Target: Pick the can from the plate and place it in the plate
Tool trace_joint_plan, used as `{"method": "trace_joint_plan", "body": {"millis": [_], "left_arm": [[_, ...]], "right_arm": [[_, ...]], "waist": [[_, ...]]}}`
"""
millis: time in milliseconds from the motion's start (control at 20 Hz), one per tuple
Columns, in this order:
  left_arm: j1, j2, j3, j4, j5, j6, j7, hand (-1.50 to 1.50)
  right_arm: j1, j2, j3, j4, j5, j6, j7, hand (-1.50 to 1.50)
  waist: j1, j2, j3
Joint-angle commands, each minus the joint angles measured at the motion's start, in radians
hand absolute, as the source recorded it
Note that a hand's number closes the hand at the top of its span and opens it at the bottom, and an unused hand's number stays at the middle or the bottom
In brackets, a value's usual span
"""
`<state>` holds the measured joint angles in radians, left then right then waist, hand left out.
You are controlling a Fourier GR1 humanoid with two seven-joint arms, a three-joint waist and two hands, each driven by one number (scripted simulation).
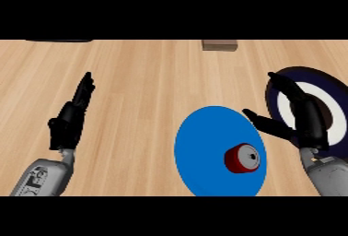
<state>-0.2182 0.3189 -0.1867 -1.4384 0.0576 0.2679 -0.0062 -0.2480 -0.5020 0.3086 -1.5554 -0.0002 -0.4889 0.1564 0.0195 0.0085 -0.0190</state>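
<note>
A small red metal can (pixel 242 158) stands on the round blue plate (pixel 204 147), just left of the right hand (pixel 302 117), whose fingers are spread wide above a dark-rimmed white plate (pixel 331 92).

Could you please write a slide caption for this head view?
Red can on blue plate; open right robot hand nearby, over a dark-rimmed plate.

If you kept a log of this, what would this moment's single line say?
can: standing on blue plate | right hand: open, over dark plate, not touching can | left hand: open, resting at left
</note>
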Motion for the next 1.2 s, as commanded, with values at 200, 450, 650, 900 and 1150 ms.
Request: {"method": "trace_joint_plan", "body": {"millis": [200, 450, 650, 900, 1150], "left_arm": [[-0.037, 0.013, 0.007, 0.049, 0.030, -0.068, 0.069, 0.00], [-0.056, 0.055, 0.050, 0.034, 0.052, -0.090, 0.127, 0.00], [-0.021, 0.043, 0.055, 0.051, 0.041, -0.088, 0.071, 0.00], [-0.030, 0.042, 0.056, 0.056, 0.034, -0.080, 0.088, 0.00], [-0.018, 0.008, 0.024, 0.029, 0.010, -0.055, 0.097, 0.00]], "right_arm": [[0.041, 0.333, 0.277, 0.079, 0.397, -0.421, 0.263, -1.50], [0.038, 0.259, 0.316, 0.027, 0.743, -0.374, 0.538, -1.50], [0.057, 0.239, 0.276, -0.194, 0.978, -0.212, 0.753, -1.50], [0.075, 0.194, 0.296, -0.356, 0.946, 0.176, 0.973, -1.50], [0.038, 0.231, 0.284, -0.461, 0.873, 0.444, 1.181, -1.50]], "waist": [[-0.020, -0.009, 0.016], [-0.043, -0.020, 0.014], [-0.055, -0.021, 0.014], [-0.068, -0.024, 0.013], [-0.050, -0.021, 0.014]]}}
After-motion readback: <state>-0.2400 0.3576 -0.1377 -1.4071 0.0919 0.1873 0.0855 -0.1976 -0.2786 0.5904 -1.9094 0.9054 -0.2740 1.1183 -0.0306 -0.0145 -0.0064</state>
